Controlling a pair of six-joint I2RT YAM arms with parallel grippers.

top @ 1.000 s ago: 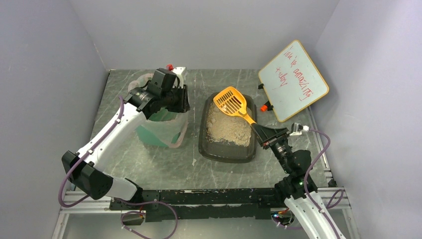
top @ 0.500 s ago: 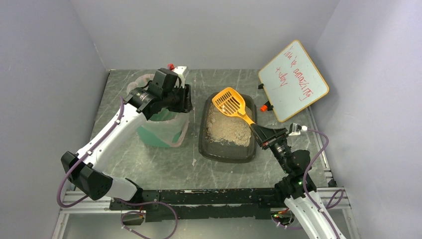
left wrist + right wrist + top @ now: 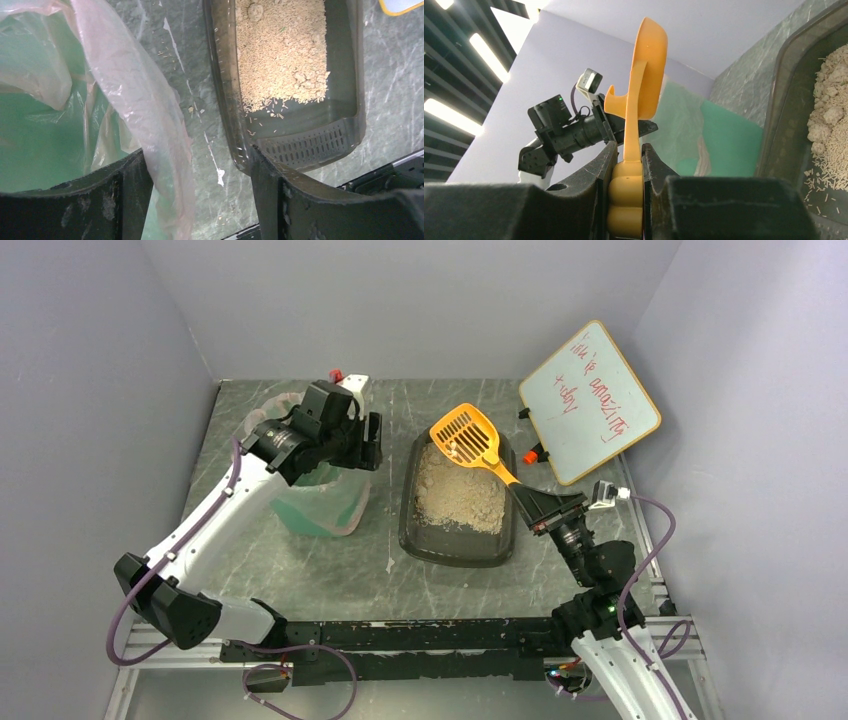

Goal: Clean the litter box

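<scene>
Likely step: carry scoopful to bin. Right gripper (image 3: 528,498) clenched on orange scoop (image 3: 465,435) handle, head raised over 12 o'clock end of litter box (image 3: 410,530), mid-table. Left gripper (image 3: 371,440) spread open above green bin (image 3: 318,508), box's 9 o'clock. Next: swing scoop toward 9 o'clock, tip over bin.

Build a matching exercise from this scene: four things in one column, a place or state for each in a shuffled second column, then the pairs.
Things
1. scoop
2. litter box
3. bin
4. whiteboard

Place or state
A. stands tilted at the far right
B. lined with a clear bag
C. holds beige litter
D. clamped by its handle in the right gripper

Pairs: 1-D, 2-C, 3-B, 4-A
</scene>
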